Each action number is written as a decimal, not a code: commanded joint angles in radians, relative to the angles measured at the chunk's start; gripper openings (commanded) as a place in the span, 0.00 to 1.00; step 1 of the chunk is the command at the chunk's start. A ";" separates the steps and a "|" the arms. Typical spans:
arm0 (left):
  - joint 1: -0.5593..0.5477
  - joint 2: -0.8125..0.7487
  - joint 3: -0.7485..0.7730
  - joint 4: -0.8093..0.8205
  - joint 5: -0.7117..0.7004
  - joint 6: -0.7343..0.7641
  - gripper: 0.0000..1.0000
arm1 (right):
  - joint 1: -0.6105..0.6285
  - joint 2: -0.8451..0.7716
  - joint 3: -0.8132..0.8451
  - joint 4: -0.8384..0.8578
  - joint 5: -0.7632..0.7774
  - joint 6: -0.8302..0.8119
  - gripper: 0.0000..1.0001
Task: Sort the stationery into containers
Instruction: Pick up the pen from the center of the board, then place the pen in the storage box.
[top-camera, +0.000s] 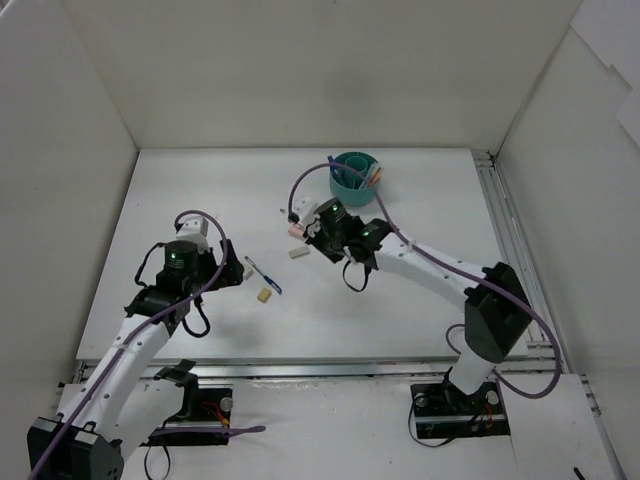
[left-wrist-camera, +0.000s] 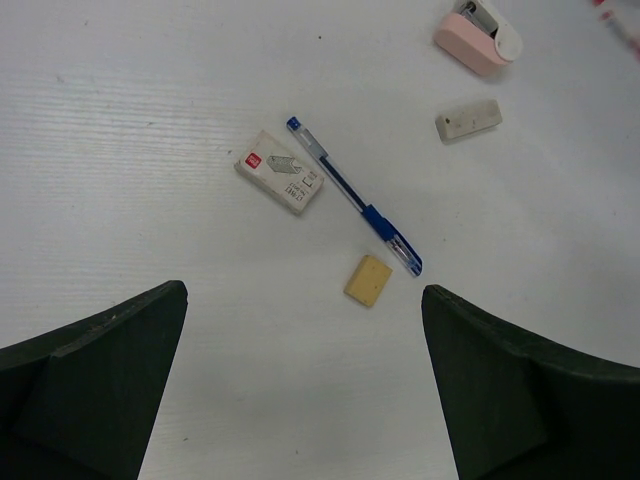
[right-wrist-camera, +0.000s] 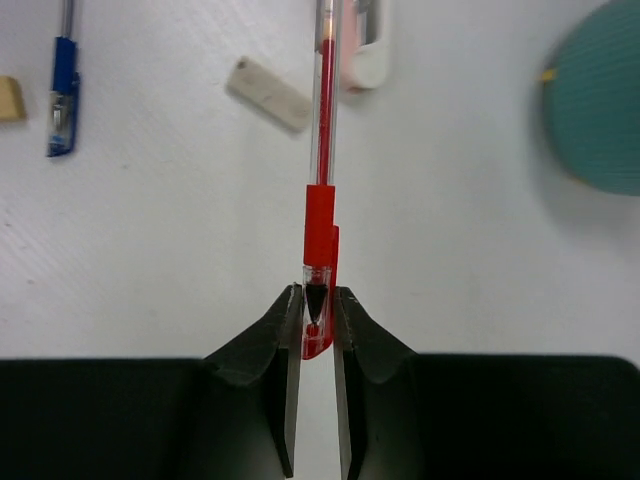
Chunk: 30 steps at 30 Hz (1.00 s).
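Two grippers are showing opposite states. On the left, the left gripper (left-wrist-camera: 303, 295) is standing wide open, its dark fingers (left-wrist-camera: 100, 390) framing bare table (left-wrist-camera: 120, 120) and holding nothing. Its wrist camera is giving detail that the overhead view is blurring: a small white labelled box (left-wrist-camera: 281, 172), a blue pen (left-wrist-camera: 350, 195), a tan eraser (left-wrist-camera: 368, 279) just beside the pen's capped end, a whitish eraser (left-wrist-camera: 468, 119) and, at the top edge, a pink and white item (left-wrist-camera: 477, 35) that looks like a small stapler. The blue pen is lying flat, its long axis running diagonally in that view, cap toward the lower right.

Further right, the right gripper (right-wrist-camera: 318, 310) is pinching the red pen (right-wrist-camera: 325, 150) by its capped end, the jaws standing narrow on either side of it. Only the right wrist view is showing this grip; from above, the gripper's body is covering the pen. The red pen's long axis is running straight out in line with the fingers, the clear barrel pointing away past the whitish eraser and the pink and white item. It is not touching the table.

Rightmost, the teal cup (top-camera: 353, 175) is standing at the far side of the table, just beyond the right gripper. The overhead view alone is showing thin items sticking up in it; the right wrist view is catching only a teal curve at its right edge.
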<state>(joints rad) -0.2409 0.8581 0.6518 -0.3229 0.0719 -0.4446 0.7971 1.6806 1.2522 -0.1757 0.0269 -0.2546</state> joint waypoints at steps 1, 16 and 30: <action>0.005 0.018 0.077 0.073 0.014 0.032 1.00 | -0.076 -0.096 0.157 -0.166 0.071 -0.266 0.00; 0.051 0.171 0.147 0.082 0.051 0.072 1.00 | -0.279 0.435 1.159 -0.922 0.392 -1.034 0.00; 0.080 0.277 0.151 0.120 0.135 0.098 1.00 | -0.325 0.517 1.118 -0.654 0.538 -1.239 0.00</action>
<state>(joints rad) -0.1719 1.1435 0.7887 -0.2817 0.1738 -0.3668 0.4763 2.1834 2.3844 -0.9176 0.4911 -1.3987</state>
